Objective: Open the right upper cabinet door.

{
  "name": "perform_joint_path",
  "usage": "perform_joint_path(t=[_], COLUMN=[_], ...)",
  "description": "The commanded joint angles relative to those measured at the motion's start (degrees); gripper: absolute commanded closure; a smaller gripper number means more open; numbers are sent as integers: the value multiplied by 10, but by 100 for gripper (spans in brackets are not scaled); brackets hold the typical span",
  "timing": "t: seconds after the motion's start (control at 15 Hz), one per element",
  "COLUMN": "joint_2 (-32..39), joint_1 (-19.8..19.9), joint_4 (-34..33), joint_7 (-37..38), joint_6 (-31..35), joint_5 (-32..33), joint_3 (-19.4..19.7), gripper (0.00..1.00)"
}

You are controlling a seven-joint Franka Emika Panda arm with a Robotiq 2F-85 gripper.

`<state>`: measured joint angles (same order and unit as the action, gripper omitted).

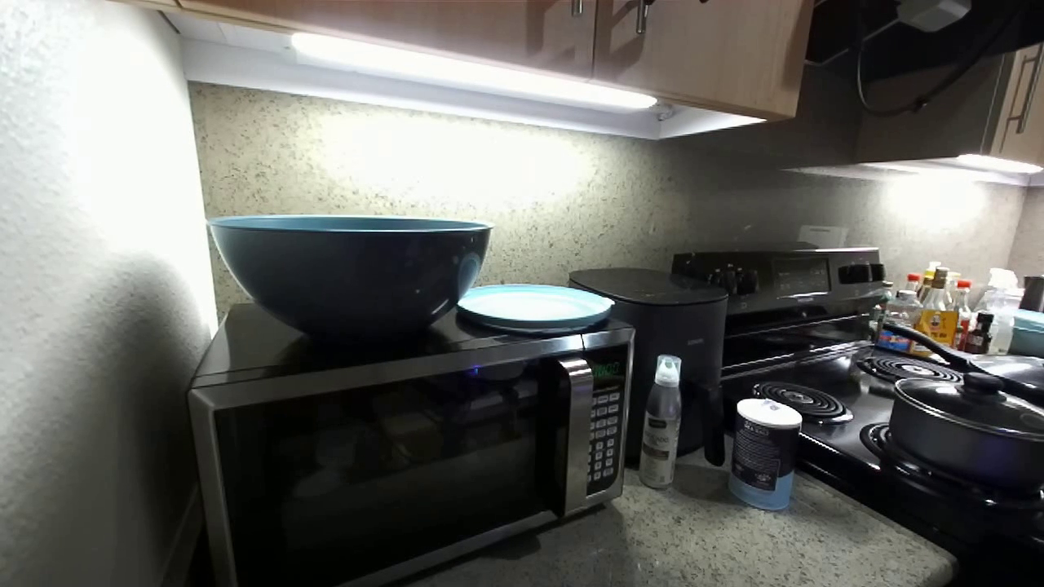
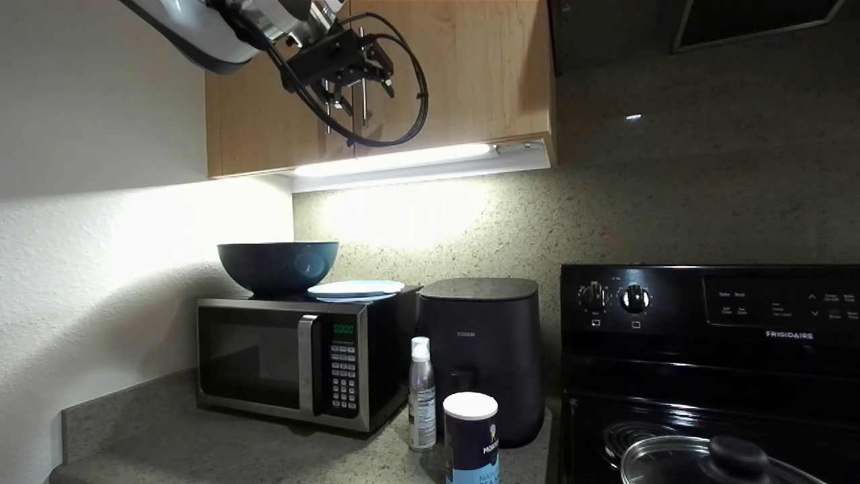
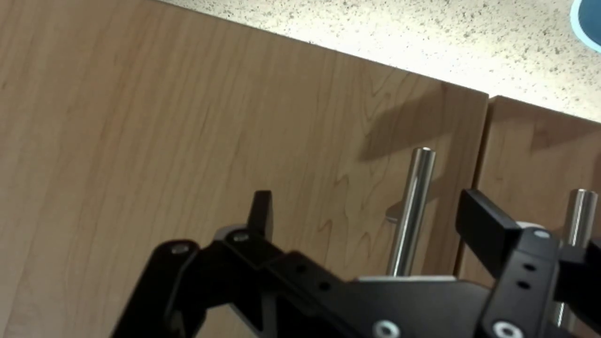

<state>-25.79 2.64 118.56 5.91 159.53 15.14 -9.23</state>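
The right upper cabinet door is flat, light tan wood, closed and level with its twin. It also shows in an exterior view as a lower door part, and it fills most of the wrist view as a broad panel. Its slim metal bar handle stands near the seam between the doors. My gripper is open in front of this door. In the wrist view the handle runs between the spread fingers, touching neither visibly; its far part is hidden behind the gripper body. In an exterior view, the gripper hangs at handle height.
The twin door carries its own bar handle close by the gripper. A lit strip runs under the cabinet. Below stand a microwave, large bowl, air fryer, spray bottle and stove.
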Motion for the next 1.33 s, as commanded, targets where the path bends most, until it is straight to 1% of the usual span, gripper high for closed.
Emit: perform_joint_path(t=[0.0,0.47,0.8,0.93,1.0,1.07,1.27], joint_2=[0,0,64,89,100,109,115], joint_1=[1,1,27,43,48,57,73], joint_4=[-1,-1,-71,-97,-108,-119,-126], joint_7=[-4,-4,32,51,61,74,103], joint_6=[0,0,-7,-5,-4,-5,-9], joint_5=[-4,-4,21,35,42,51,72], joint_3=[-1,-1,-42,-61,-68,-76,-94], gripper=[0,0,0,0,25,26,44])
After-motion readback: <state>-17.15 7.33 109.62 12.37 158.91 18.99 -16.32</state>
